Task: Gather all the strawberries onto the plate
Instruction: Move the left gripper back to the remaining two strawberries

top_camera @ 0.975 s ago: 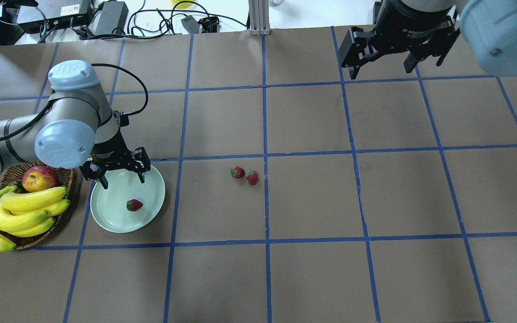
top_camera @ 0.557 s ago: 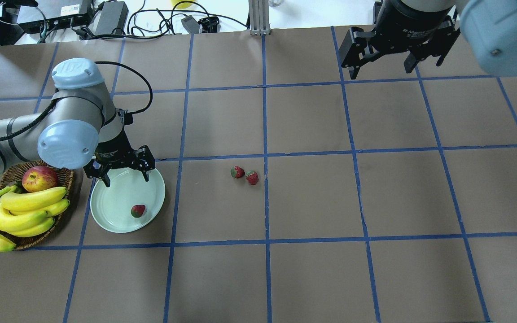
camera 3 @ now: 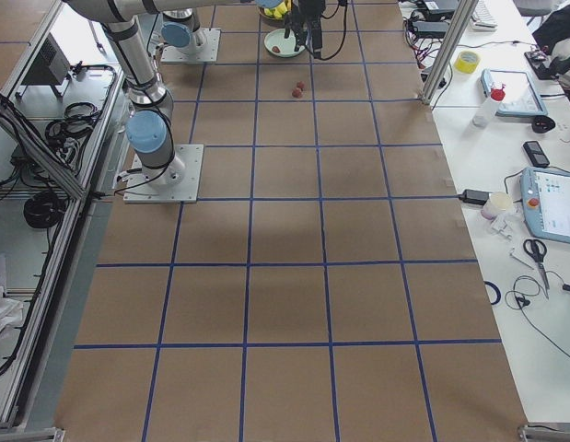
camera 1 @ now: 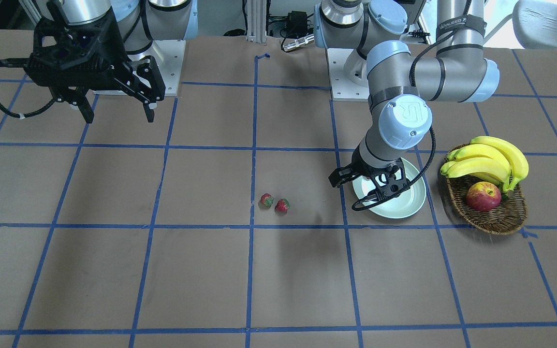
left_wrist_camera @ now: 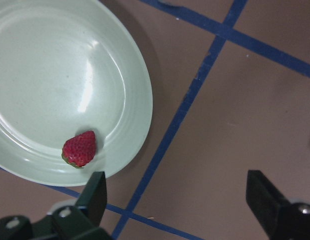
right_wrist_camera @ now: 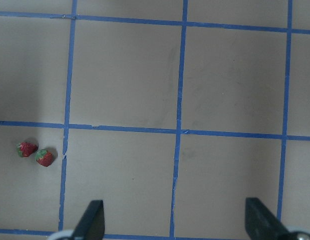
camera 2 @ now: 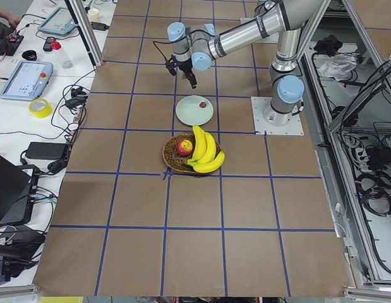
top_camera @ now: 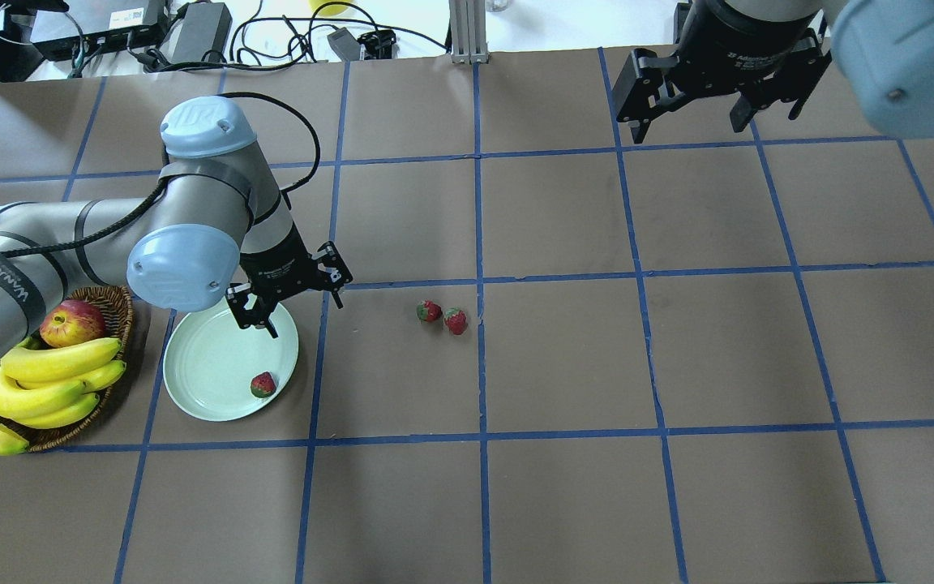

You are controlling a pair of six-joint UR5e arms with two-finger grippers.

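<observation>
left tool (top_camera: 306, 319) spread, right tool (top_camera: 687, 134) spread, raised

UR logo, plain on the blue joint cap (top_camera: 195, 120) of the left arm (top_camera: 70, 235). The black strap (top_camera: 1, 280) around that arm reads WANJEED in white letters. Fine white print on the right gripper (top_camera: 687, 130) is too small to read.

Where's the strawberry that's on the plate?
In the overhead view, the strawberry lies on the plate by its lower-right rim, below the left gripper.
</observation>
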